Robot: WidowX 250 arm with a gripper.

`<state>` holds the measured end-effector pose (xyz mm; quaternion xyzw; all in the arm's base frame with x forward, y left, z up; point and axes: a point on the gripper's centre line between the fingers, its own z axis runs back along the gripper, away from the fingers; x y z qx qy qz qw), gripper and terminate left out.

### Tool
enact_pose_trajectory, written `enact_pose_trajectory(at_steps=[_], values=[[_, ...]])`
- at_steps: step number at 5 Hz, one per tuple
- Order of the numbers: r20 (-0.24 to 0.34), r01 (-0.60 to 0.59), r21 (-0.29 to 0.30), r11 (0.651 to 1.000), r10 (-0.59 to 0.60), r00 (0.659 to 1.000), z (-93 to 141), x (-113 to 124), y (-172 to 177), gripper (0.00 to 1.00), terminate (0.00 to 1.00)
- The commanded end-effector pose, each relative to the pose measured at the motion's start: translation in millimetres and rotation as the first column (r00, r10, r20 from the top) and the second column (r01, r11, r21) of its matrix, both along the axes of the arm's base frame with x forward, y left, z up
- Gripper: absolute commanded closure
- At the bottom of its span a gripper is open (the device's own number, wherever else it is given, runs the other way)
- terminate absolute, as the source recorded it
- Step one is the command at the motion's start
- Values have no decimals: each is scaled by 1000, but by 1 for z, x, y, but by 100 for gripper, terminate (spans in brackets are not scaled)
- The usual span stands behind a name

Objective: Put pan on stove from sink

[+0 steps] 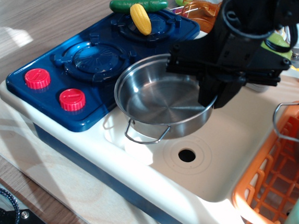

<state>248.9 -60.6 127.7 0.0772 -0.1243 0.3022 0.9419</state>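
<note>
The shiny steel pan (156, 99) hangs in the air above the left part of the cream sink (230, 150), near the stove's right edge. One wire loop handle points toward the front. My black gripper (216, 99) is shut on the pan's right rim and holds it lifted. The sink's drain hole (186, 155) shows bare below. The dark blue stove (99, 60) lies to the left, with two red knobs (54, 89) at its front. Its near burner (94, 59) is bare. A yellow corn cob (141, 18) lies on the far burner.
An orange dish rack (277, 175) stands at the right, with another steel vessel and its wire handle (295, 122) at its edge. A green cucumber (138, 4) lies behind the stove. Assorted toys sit at the back right.
</note>
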Motion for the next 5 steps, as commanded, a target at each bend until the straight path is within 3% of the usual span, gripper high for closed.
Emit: enact_pose_trajectory(at_steps=[1,3,4,5], values=[[10,9,95,995,-10,1000,44,1,12,100,0],[24,66,151,986,-71,997,53,0,43,100,0],[74,93,155,984,-106,992,38,-1,64,100,0],[98,112,129,985,-125,987,25,-3,83,100,100]])
